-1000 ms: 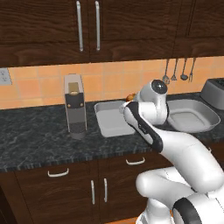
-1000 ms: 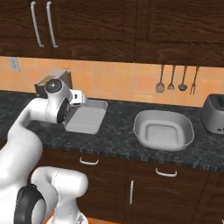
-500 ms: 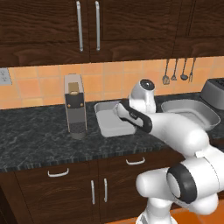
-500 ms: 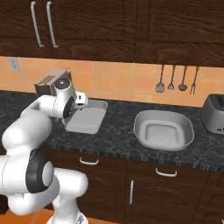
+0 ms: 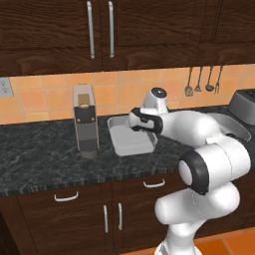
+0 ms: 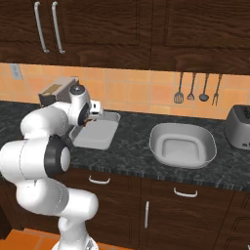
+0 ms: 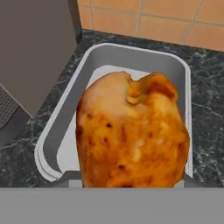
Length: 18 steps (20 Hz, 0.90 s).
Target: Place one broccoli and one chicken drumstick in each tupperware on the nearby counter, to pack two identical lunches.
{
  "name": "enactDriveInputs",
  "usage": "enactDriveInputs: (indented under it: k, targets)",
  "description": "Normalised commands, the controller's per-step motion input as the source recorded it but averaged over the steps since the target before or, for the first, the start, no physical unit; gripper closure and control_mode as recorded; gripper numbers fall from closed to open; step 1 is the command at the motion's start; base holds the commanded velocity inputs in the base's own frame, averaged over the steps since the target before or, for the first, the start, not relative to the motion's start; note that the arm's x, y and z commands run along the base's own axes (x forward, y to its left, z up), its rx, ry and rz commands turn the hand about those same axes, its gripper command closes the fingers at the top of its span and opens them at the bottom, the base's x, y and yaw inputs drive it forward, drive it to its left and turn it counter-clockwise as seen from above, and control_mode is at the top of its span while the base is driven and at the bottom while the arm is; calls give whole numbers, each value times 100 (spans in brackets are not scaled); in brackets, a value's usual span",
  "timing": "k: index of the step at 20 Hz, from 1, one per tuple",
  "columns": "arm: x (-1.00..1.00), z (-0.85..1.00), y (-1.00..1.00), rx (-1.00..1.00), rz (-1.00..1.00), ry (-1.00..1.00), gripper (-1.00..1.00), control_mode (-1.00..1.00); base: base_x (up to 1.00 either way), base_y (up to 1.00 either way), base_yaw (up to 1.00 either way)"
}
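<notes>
My gripper [image 5: 135, 121] is shut on a glossy orange-brown chicken drumstick [image 7: 131, 135], which hides the fingertips in the hand view. The drumstick hangs just above the squarish light-grey tupperware [image 7: 109, 57], over its middle. That same tub [image 5: 130, 142] sits on the dark speckled counter [image 5: 40, 159], right of a tall appliance. From the right base view, the gripper [image 6: 88, 122] hovers over the tub's [image 6: 100, 136] far left part. The wider round-cornered tupperware [image 6: 155, 146] stands empty further right. The broccoli is out of view.
A tall dark coffee machine [image 5: 85, 119] stands close to the left of the squarish tub. A silver toaster [image 6: 239, 126] sits at the counter's far right. Utensils [image 6: 197, 88] hang on the tiled wall. Dark cabinets [image 5: 99, 30] hang above the counter.
The arm has swung left, carrying the drumstick from near the squarish tub's right side to above its middle. The tubs have not moved.
</notes>
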Motion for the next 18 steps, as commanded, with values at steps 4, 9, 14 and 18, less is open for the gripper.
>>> enactDriveInputs:
  k: [4, 9, 14, 18]
  targets:
    - [42, -25, 6, -1, 0, 0, 100, -100, 0, 0, 0]
    - [49, -20, 13, 0, 1, 0, -100, -100, 0, 0, 0]
    - [33, -13, 11, -1, 2, -1, -100, -100, 0, 0, 0]
    - [8, -3, 2, -2, 0, -7, -100, -100, 0, 0, 0]
